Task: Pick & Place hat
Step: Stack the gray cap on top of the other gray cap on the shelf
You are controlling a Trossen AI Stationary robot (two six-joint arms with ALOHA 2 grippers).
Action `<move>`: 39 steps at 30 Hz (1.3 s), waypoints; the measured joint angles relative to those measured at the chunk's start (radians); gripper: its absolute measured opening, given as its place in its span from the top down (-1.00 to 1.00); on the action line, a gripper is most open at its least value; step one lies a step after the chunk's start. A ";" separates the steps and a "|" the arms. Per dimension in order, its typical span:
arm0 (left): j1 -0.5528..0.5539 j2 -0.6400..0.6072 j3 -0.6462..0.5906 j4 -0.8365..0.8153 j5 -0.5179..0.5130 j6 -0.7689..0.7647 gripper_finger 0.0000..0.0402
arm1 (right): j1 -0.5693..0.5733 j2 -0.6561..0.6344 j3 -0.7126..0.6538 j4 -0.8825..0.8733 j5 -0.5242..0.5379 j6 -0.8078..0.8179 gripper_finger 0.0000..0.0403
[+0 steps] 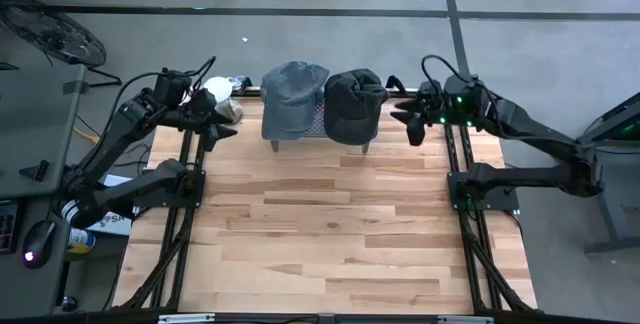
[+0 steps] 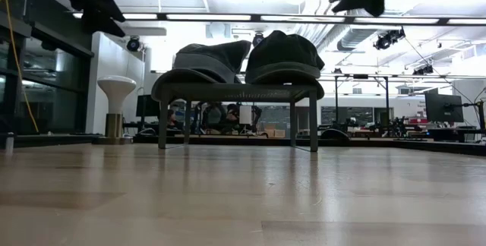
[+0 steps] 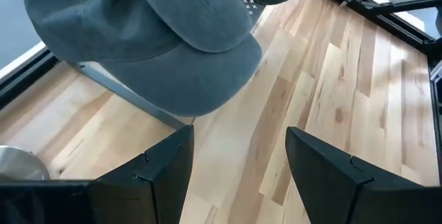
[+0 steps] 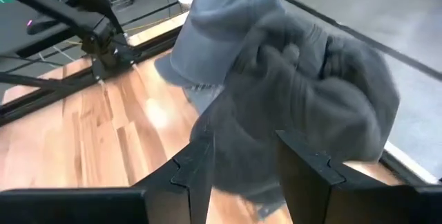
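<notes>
While both arms hang raised at the far end of the wooden table (image 1: 320, 234), two hats sit side by side on a small metal rack (image 2: 237, 92) with legs, at the table's far edge. Blue-grey hat (image 1: 292, 99) is on the rack's left half, dark hat (image 1: 354, 104) on its right half, the two touching in the middle. On the table's far left corner sits a white rounded object (image 1: 218, 89), just beside the left gripper (image 1: 218, 127); hard to tell what it is. Left gripper is up above the table's left edge, near the blue-grey hat but apart from it, fingers (image 3: 162, 169) spread wide with nothing between them; left wrist view shows that hat's brim ahead of the fingers, bare wood in the gap. Right gripper (image 1: 410, 122) is at the right side of the rack, close to the dark hat, not touching as far as the high view shows. Its fingers (image 4: 197, 165) are parted and empty, the dark hat directly ahead of them in the right wrist view, blue-grey hat behind it. Low view has both grippers well above rack height. Nothing lies between either gripper and the hats.
</notes>
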 joint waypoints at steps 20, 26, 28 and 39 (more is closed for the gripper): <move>0.000 0.012 -0.238 0.517 -0.041 -0.521 -0.12 | 0.039 -0.124 -0.223 0.241 0.011 0.128 0.31; 0.000 0.216 -0.253 0.706 -0.048 -0.633 -0.12 | 0.039 -0.124 -0.222 0.242 0.027 0.114 0.31; 0.000 0.266 -0.253 0.756 -0.046 -0.650 -0.12 | 0.039 -0.124 -0.222 0.241 0.027 0.114 0.31; 0.000 0.316 -0.253 0.932 -0.036 -0.678 -0.12 | 0.039 -0.124 -0.222 0.241 0.029 0.132 0.31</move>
